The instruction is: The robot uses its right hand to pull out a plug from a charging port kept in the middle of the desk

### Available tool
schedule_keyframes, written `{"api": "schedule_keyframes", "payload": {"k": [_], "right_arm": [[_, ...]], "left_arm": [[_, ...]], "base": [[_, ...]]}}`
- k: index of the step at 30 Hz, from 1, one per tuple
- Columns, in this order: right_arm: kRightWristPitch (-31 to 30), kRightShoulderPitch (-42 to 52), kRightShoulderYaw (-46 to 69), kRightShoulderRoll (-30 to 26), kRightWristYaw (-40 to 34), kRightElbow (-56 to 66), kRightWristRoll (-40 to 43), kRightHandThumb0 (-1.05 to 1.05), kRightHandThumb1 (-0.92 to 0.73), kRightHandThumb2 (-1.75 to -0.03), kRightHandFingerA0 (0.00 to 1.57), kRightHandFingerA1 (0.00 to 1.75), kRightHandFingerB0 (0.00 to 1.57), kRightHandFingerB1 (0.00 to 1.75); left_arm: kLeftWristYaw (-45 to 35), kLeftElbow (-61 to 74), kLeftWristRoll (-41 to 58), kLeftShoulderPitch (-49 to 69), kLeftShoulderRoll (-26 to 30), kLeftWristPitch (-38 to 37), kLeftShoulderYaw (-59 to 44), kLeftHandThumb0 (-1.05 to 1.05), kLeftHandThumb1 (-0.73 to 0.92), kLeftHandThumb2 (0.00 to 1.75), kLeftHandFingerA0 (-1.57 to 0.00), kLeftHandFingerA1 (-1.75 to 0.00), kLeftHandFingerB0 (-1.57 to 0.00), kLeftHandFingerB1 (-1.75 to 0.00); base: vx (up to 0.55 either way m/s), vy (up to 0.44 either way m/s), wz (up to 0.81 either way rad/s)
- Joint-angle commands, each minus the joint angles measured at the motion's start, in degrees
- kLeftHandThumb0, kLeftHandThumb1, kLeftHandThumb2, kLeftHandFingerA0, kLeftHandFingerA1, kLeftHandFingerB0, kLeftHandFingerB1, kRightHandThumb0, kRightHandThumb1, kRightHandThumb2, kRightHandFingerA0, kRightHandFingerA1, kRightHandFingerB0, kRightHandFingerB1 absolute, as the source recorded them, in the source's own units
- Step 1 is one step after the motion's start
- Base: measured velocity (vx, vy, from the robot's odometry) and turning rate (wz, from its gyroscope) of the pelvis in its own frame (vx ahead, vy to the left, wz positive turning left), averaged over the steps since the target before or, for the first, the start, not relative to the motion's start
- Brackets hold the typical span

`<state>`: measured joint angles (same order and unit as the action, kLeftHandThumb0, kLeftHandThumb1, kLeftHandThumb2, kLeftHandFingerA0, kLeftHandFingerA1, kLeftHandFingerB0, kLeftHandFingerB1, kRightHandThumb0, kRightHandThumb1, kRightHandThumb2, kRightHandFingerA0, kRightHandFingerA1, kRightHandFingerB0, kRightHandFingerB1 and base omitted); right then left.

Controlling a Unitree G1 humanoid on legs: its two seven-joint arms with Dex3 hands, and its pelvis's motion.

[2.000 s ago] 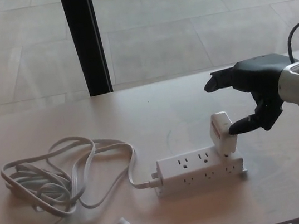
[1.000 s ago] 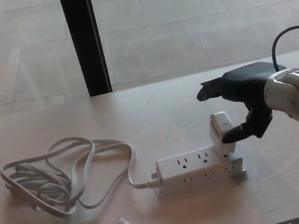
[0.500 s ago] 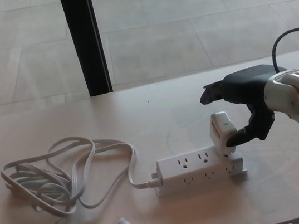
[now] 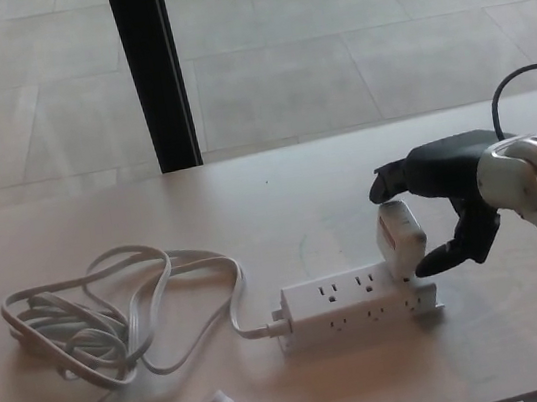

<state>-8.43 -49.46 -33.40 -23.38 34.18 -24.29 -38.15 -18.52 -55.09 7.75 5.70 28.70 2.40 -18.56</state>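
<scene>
fingers of our right hand (image 4: pixel 447 197) are spread around the white plug (image 4: pixel 401 239), thumb touching its right side. it stands in the power strip (image 4: pixel 356 302) near the tabletop's (image 4: pixel 280 209) front edge.

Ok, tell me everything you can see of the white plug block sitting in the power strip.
The white boxy plastic plug block has rounded corners and stands in the right end of the white plastic power strip, leaning slightly left. Its left face shows a reddish tint. Its prongs are hidden, so how deeply it sits cannot be told. No cord is visible on it. The black right robot hand brackets it: upper fingers above its top, thumb tip against its lower right side. The grip is not yet closed.
</scene>
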Motion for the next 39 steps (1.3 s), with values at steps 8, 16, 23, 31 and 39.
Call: {"api": "schedule_keyframes", "payload": {"k": [8,16,23,31,39], "right_arm": [[0.7,1.6,1.5,0.8,-3.0,-0.5,-0.7,-0.56,-0.56,-0.60,0.73,1.49,0.41,0.44],[2.0,2.1,2.3,0.6,-5.6,-0.4,-1.1,-0.35,-0.69,-0.63,0.77,1.38,0.53,0.53],[5.0,4.7,3.7,1.2,-13.3,-0.1,-1.5,-0.34,-0.73,-0.69,0.81,1.62,0.78,0.74],[6.3,7.2,3.8,2.2,-17.6,0.3,-2.5,-0.37,-0.58,-0.67,0.88,1.63,0.93,0.72],[4.4,10.0,1.4,3.1,-21.1,1.3,-6.6,-0.33,-0.62,-0.69,0.88,1.67,0.86,0.82]], "left_arm": [[0.5,-0.5,0.3,-0.7,0.5,-0.6,-0.4,-0.71,0.75,1.08,-0.29,-0.61,-0.15,-0.52],[0.2,-0.2,0.6,-0.6,0.5,-0.6,-0.6,-0.71,0.74,1.08,-0.30,-0.61,-0.17,-0.53],[0.5,-0.6,0.0,-0.5,0.5,-1.5,-0.1,-0.72,0.92,0.71,-0.35,-0.57,-0.20,-0.44],[-0.1,-1.3,1.3,-1.2,0.2,-0.8,-1.5,-0.73,0.92,0.70,-0.35,-0.57,-0.21,-0.44],[-0.8,0.2,1.7,-0.6,-0.2,-0.6,-1.7,-0.74,0.76,1.09,-0.28,-0.60,-0.14,-0.52]], "base": [[0.00,0.000,0.00],[0.00,0.000,0.00],[0.00,0.000,0.00],[0.00,0.000,0.00],[0.00,0.000,0.00]]}}
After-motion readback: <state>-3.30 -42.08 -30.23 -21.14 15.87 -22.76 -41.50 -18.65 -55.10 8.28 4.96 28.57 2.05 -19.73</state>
